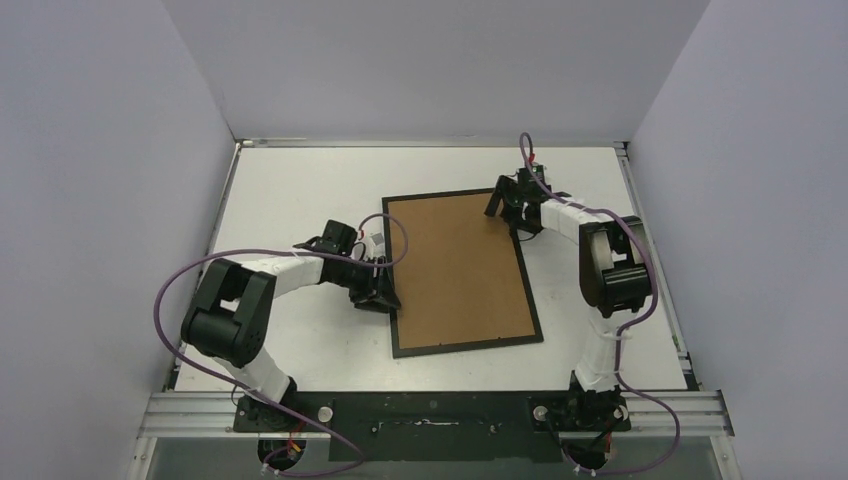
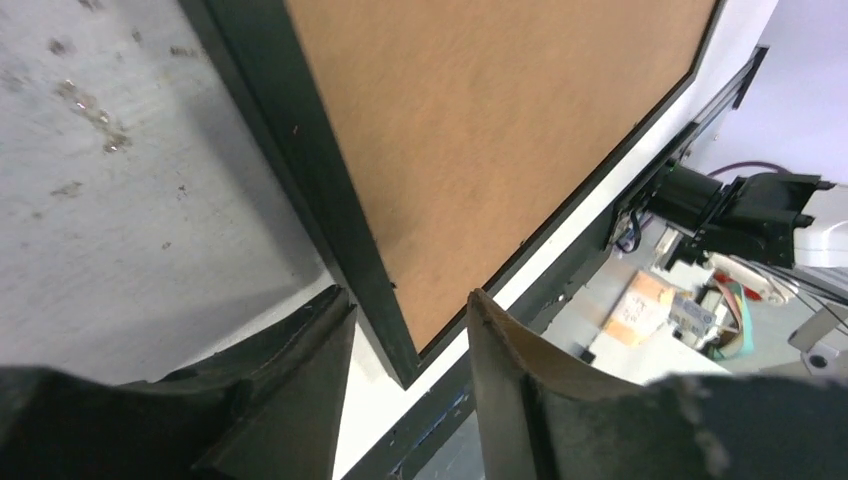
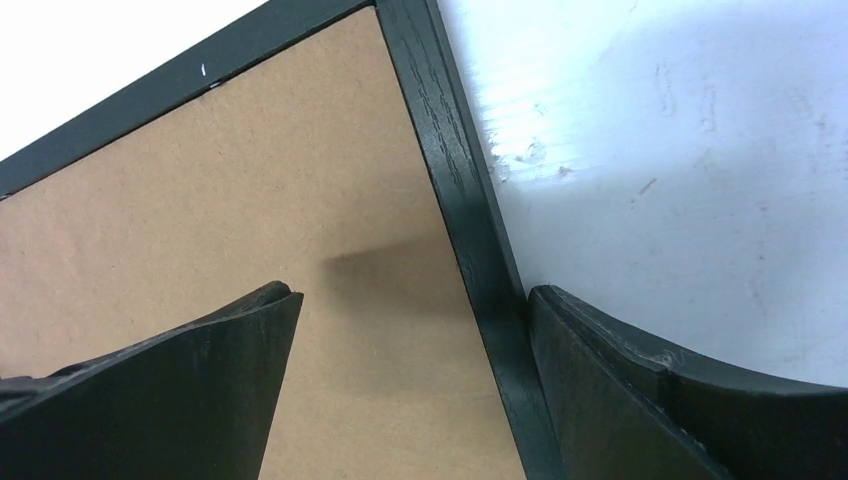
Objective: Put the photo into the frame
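Note:
The thin black frame (image 1: 468, 346) lies flat at mid-table, its back filled by brown cardboard backing (image 1: 460, 270). The photo is hidden. My left gripper (image 1: 385, 297) sits at the frame's left rail near the front corner. In the left wrist view its jaws (image 2: 410, 300) are apart and straddle the rail (image 2: 300, 170), one fingertip outside it, the other over the backing (image 2: 480, 130). My right gripper (image 1: 503, 205) is at the far right corner. Its jaws (image 3: 412, 294) stand wide, one finger against the rail's outer side (image 3: 450, 170), the other over the backing (image 3: 250, 200).
Pale walls close in the white table (image 1: 300, 180) on the left, back and right. A metal rail (image 1: 430, 410) carrying both arm bases runs along the near edge. The right arm's base (image 2: 740, 210) shows beyond the frame in the left wrist view.

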You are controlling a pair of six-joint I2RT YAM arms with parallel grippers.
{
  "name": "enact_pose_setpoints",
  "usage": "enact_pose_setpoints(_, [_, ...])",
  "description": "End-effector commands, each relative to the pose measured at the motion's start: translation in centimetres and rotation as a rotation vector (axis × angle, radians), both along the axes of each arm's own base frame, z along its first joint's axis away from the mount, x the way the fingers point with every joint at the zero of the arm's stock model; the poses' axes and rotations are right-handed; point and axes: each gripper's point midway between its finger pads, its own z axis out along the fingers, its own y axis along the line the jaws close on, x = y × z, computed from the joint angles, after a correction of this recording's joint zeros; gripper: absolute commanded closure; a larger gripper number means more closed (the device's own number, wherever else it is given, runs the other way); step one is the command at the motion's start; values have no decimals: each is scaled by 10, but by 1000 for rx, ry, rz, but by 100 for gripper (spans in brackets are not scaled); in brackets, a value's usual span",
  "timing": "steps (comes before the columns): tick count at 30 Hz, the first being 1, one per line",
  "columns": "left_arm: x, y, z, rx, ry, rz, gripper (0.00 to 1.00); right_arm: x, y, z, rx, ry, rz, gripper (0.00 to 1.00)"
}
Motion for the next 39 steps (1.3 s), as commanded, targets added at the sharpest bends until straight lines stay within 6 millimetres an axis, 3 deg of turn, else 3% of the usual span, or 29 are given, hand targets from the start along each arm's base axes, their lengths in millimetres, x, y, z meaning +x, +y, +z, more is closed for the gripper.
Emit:
enact_pose_setpoints(1, [41,2,32,-20,-194,79,50,-30,5,0,-15,96,15,11])
enact_pose_setpoints(4, [66,7,41,31,-258,145,44,-26,-14,41,-119,44,-33,11])
enact_pose_setpoints(7, [87,16,35,125,-243,224,43,-41,-26,77,-226,64,-50,11])
enact_pose_setpoints(10, [98,19,21,183,-177,265,49,-71,-4,91,-292,105,50,11])
enact_pose_setpoints(18, [99,18,-15,219,-52,262,66,-172,125,71,-115,128,445,11])
enact_pose_setpoints(20, [96,18,-21,220,-31,266,74,-192,152,66,-75,131,531,11])
enact_pose_setpoints(23, [90,16,-27,205,-3,262,83,-213,178,53,-92,154,614,11])
enact_pose_setpoints(27, [80,17,-33,192,24,257,93,-236,199,36,-107,180,696,11])
enact_pose_setpoints(31, [74,22,-38,195,43,260,96,-252,216,24,-140,191,765,11])
enact_pose_setpoints(33, [73,27,-39,196,47,268,96,-256,223,18,-160,194,782,16])
enact_pose_setpoints(39, [72,38,-40,192,55,282,98,-254,232,1,-202,195,767,17])
